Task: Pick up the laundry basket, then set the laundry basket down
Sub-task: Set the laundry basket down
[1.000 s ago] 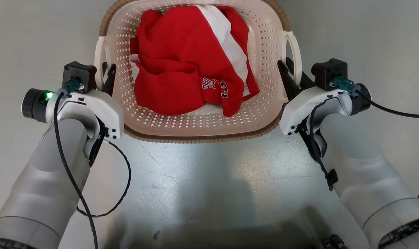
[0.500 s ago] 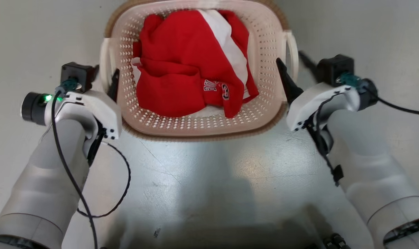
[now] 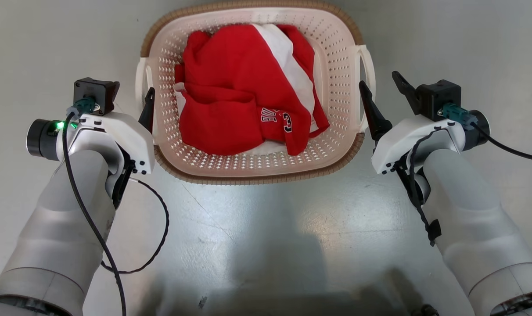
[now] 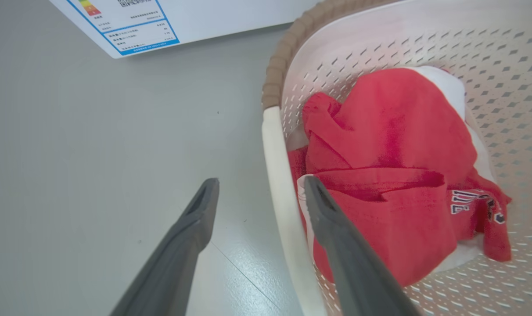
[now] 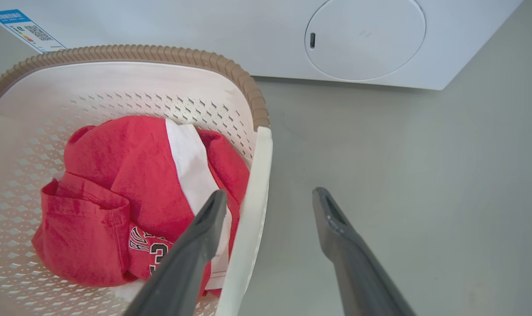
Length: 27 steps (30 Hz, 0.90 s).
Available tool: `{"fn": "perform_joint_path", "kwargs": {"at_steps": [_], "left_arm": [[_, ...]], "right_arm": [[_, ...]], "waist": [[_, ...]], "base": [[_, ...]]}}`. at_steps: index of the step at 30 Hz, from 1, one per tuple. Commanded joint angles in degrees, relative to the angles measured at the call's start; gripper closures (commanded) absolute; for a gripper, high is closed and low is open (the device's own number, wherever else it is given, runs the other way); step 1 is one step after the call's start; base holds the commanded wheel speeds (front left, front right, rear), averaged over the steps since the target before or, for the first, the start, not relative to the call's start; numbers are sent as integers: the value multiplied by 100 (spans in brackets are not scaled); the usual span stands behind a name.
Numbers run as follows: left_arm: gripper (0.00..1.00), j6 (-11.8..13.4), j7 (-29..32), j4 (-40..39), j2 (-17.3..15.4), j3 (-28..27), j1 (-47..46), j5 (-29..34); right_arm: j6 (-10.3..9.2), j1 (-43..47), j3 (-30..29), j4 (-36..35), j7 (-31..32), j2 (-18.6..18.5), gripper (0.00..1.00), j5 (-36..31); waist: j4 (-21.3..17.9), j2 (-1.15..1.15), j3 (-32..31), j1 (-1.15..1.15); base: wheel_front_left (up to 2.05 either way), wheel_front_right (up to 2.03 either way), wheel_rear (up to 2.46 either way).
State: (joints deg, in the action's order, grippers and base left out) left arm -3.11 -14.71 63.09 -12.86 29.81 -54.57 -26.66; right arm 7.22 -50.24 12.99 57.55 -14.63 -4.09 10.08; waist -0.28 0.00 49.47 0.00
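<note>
Head view: the laundry basket (image 3: 336,66) sits on the floor (image 3: 266,228), upper centre, left hand (image 3: 134,92) and right hand (image 3: 379,80) open at its side handles (image 3: 369,74). Left wrist view: a handle (image 4: 274,166) runs between the fingers (image 4: 336,237). Right wrist view: likewise, so back both out straight, without snagging.

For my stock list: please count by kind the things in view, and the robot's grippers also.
Laundry basket: 1
Heap of clothes: 1
Washing machine: 1
Grippers: 2 (left gripper, right gripper)
Total: 5
</note>
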Motion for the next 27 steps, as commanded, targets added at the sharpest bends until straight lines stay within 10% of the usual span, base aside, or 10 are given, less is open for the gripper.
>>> {"fn": "perform_joint_path", "kwargs": {"at_steps": [1,27], "left_arm": [[0,-16,-29,-41,-212,-146,101,80],[0,-163,-29,-1059,-200,-1251,1386,179]], "right_arm": [[26,325,70,-108,-37,122,0,1],[26,925,-79,-653,-37,122,0,-183]], "waist": [[5,0,-85,0],[-143,0,-1960,0]], "base": [[0,0,0],[0,0,0]]}}
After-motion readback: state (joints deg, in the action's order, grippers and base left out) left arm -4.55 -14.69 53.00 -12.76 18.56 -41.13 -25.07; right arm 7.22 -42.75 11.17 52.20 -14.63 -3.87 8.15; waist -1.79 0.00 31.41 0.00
